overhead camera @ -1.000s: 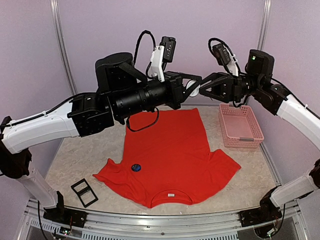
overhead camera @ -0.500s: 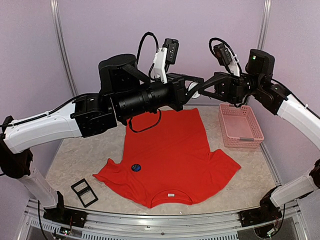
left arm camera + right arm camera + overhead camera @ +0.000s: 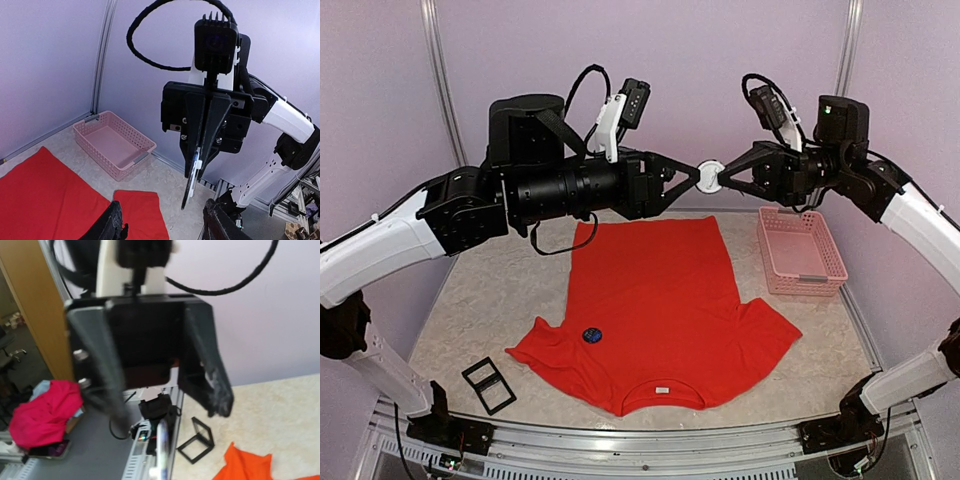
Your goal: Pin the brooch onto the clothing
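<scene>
Logging top external: left tool (image 3: 686,180) has drawn back, spread, leaving the white brooch (image 3: 710,174) pinched by right tool (image 3: 724,180); we judge handover done. Clothing (image 3: 660,300), red, flat on worktop (image 3: 500,300), well below both tools. Left wrist: brooch (image 3: 191,176) edge-on ahead. Right wrist: blurred.

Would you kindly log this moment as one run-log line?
brooch: aloft | right gripper: shut on brooch | left gripper: open, facing it | clothing: flat below
</scene>
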`<action>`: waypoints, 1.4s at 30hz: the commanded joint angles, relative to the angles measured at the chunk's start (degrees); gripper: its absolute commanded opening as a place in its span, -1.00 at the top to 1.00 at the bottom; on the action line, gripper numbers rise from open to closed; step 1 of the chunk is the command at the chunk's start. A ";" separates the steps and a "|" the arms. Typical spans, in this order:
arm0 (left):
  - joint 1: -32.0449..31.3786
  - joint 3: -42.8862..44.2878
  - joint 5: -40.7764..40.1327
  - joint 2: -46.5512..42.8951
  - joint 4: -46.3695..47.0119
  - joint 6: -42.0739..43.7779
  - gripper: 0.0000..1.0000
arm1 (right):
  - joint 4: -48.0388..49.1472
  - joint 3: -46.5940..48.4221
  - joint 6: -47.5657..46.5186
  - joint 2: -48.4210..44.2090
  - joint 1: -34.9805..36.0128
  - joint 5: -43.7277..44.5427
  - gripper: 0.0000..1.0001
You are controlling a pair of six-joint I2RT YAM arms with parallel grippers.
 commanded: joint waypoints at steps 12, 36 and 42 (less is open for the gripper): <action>1.24 7.95 7.13 3.80 -9.61 0.63 0.23 | -8.94 2.55 -7.70 -2.76 1.75 4.34 1.00; -3.57 0.51 -1.14 0.62 3.46 7.84 1.00 | 11.28 -7.64 6.11 -6.60 2.54 3.62 0.02; -4.14 -0.01 -1.23 0.46 4.55 10.21 1.00 | 12.30 -8.21 7.74 -6.56 2.53 3.50 0.11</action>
